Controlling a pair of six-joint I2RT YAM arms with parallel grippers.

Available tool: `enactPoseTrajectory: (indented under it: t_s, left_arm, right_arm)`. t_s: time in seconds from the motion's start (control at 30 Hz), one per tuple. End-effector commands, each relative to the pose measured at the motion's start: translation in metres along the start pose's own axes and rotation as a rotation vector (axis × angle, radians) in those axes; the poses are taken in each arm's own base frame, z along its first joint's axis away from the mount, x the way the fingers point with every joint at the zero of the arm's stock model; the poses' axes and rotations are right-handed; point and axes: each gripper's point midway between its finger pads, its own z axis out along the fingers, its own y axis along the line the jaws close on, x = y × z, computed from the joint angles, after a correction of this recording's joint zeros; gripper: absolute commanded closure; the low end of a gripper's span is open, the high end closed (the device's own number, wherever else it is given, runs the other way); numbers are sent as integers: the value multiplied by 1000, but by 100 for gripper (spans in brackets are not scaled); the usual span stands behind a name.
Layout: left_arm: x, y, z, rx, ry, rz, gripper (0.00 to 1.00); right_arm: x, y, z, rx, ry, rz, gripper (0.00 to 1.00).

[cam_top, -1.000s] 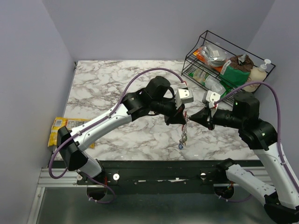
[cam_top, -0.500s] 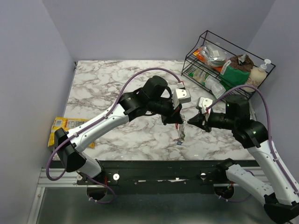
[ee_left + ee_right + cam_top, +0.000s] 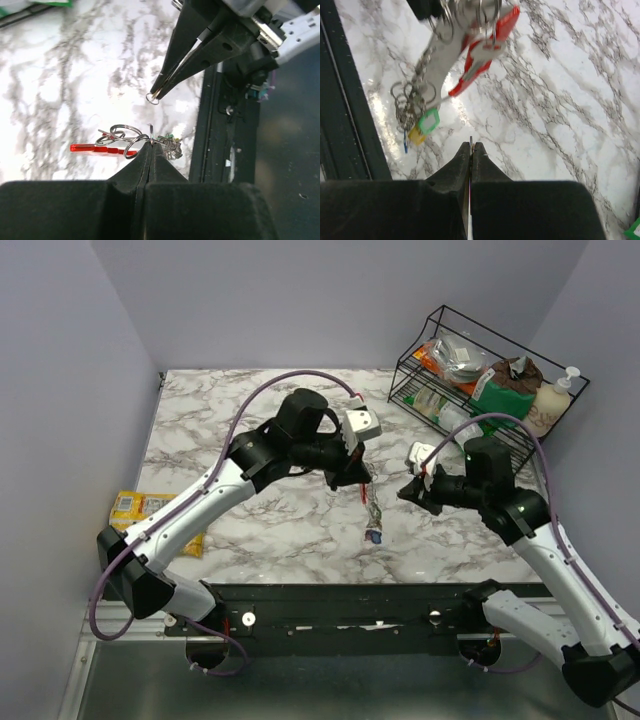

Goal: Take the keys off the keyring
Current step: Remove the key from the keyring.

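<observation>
The arms have parted: left end effector (image 3: 361,478) clenched on the keyring (image 3: 100,149) (keys (image 3: 427,122) dangling below), right end effector (image 3: 403,494) pinching a small loose ring (image 3: 149,99), apparently freed.

Keyring (image 3: 506,24) red + grey metal; keys (image 3: 422,127) w/ green, yellow, blue tags; small ring (image 3: 152,98) silver. Table (image 3: 220,420) white marble w/ grey veins. Snack pkt (image 3: 132,506) yellow.

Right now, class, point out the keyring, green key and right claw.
keyring (image 3: 506,22), right wrist view, on its red end.
green key (image 3: 428,123), right wrist view, on its plastic tag.
right claw (image 3: 156,93), left wrist view, between its fingertips.
</observation>
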Motion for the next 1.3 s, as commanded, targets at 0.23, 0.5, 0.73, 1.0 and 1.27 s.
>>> enactPoseTrajectory:
  t_s: [0.23,0.5,0.73,1.0,1.27]
  left_arm:
    - [-7,53,-62,-280,-77,116,100]
    - [1,86,-85,-388,-72,112,100]
    - [13,115,-94,-420,-72,40,100]
    - [18,119,-93,-403,-85,21,100]
    - [12,108,-95,-363,-94,21,100]
  right_arm:
    - [86,-76,63,161,338,55,99]
    - [118,-122,107,226,459,66,99]
    - [154,-141,135,247,573,99,96]
    - [169,-141,141,257,614,133,73]
    - [106,-136,111,262,459,132,34]
